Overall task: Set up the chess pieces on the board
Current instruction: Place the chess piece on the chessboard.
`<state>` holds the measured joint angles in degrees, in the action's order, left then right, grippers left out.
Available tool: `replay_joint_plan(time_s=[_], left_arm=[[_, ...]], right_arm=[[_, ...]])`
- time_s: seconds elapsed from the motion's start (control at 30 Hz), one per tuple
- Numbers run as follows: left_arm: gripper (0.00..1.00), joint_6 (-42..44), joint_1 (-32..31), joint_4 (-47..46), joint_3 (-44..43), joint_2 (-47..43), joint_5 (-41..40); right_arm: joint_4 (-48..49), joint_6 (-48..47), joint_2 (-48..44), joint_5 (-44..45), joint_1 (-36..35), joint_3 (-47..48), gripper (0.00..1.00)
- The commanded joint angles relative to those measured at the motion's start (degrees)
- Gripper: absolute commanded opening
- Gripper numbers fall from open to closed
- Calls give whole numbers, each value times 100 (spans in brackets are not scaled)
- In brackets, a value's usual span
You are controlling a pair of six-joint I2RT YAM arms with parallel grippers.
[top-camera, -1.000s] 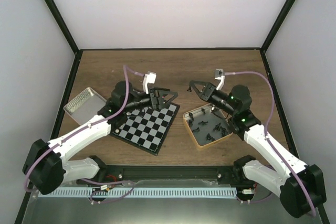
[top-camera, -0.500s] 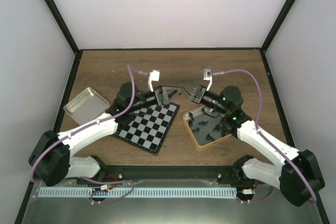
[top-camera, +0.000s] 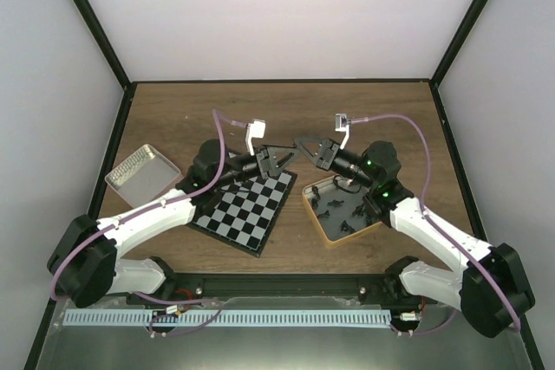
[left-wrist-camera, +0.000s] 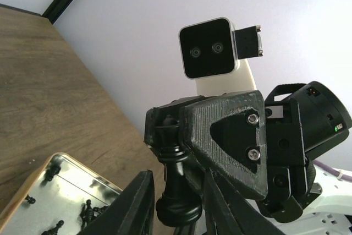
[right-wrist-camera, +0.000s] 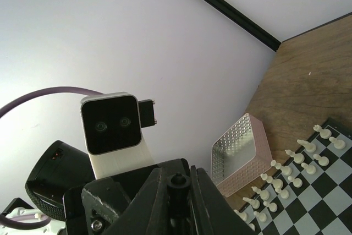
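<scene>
A glossy black chess piece (left-wrist-camera: 177, 185) hangs in the air above the board's (top-camera: 243, 210) far right corner. My right gripper (top-camera: 305, 146) is shut on its head, the tip showing between the jaws (right-wrist-camera: 179, 182). My left gripper (left-wrist-camera: 177, 207) faces it, and its fingers (left-wrist-camera: 135, 205) stand close on either side of the piece's wide base. Whether they press on it I cannot tell. White pieces (right-wrist-camera: 291, 174) stand in two rows on the board. Several black pieces (top-camera: 342, 210) lie in the gold-rimmed tin (top-camera: 305, 197).
A silver-and-pink tin (top-camera: 141, 171) sits left of the board, also seen as a pink-walled tin (right-wrist-camera: 242, 152) in the right wrist view. The gold-rimmed tin lies right of the board under the right arm. Black frame posts border the table.
The right gripper has swung left with the black piece and the left gripper has barely moved. The left jaws have narrowed from wide apart to close around the piece's base.
</scene>
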<state>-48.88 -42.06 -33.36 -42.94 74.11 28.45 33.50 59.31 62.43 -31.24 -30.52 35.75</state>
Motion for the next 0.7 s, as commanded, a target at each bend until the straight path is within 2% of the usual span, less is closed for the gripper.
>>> replay_joint_plan(time_s=[0.0, 0.1, 0.17, 0.27, 0.4, 0.5, 0.67], left_arm=[[20, 333, -30, -124, 32, -31, -16], [6, 638, -29, -59, 45, -149, -274], [4, 843, -32, 36, 50, -278, -416], [4, 1492, -31, 419, -76, -387, -366], [4, 2520, -35, 1069, -178, -594, -228], [4, 3362, -38, 1612, -241, -798, -166], [4, 4575, -36, 2274, -286, -1165, -140]], right_arm=[[226, 5, 1, -113, -59, 207, 10], [127, -184, -33, -65, -59, 226, 14], [-112, -311, -31, -47, -59, 345, 19], [-458, -423, -50, -45, -59, 555, 40], [-1360, -911, -199, 309, -59, 959, 61], [-2241, -1531, -251, 490, -59, 1458, 65], [-4124, -2903, 24, 41, -56, 2370, 65]])
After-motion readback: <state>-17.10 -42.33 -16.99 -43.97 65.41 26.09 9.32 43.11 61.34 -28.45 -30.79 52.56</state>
